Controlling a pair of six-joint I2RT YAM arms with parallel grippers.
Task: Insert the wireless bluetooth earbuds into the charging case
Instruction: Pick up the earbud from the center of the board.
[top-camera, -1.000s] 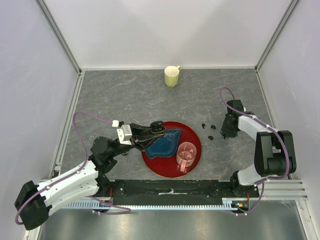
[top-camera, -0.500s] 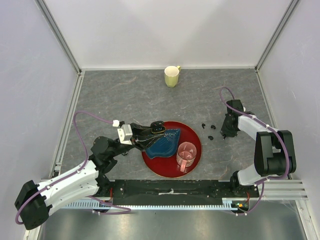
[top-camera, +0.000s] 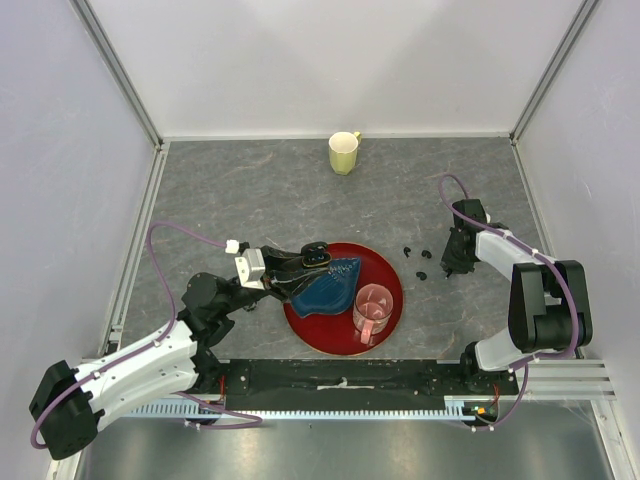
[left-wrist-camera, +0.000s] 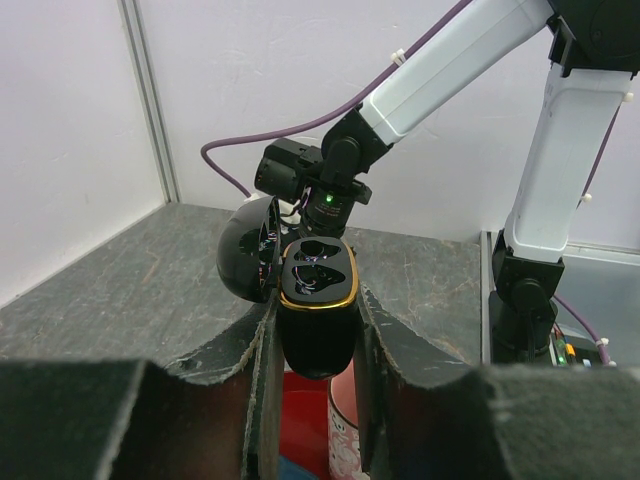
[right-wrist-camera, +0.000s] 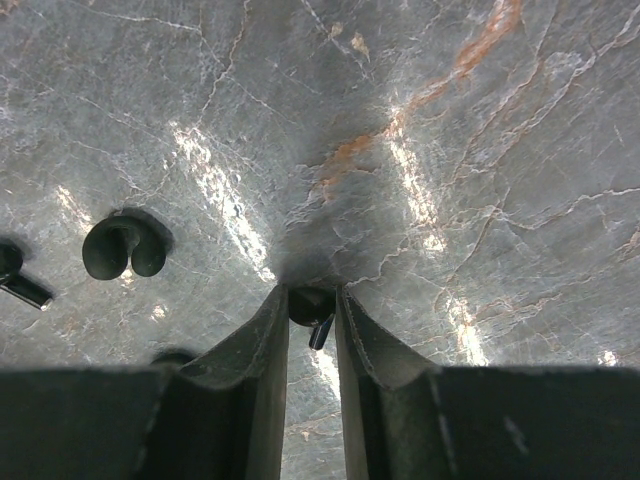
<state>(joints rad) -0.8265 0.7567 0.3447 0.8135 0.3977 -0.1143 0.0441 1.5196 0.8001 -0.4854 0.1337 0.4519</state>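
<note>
The right gripper (right-wrist-camera: 312, 298) had closed its tips on one earbud (right-wrist-camera: 311, 308) low over the table (right-wrist-camera: 480, 150), pinching the bulb with the stem poking out. Tiny, light, hard and glossy, it would likely squirt free under a skewed squeeze, so the rounded body was the better hold. Three loose earbuds (right-wrist-camera: 125, 248) lay nearby. Well apart, the left gripper (left-wrist-camera: 315, 312) clamped the open charging case (left-wrist-camera: 318, 282) by its smooth sides.

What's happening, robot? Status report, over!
Left gripper shut on open charging case, above red plate. Right gripper pinching one earbud on the table. Other earbuds loose beside it. Over.
</note>
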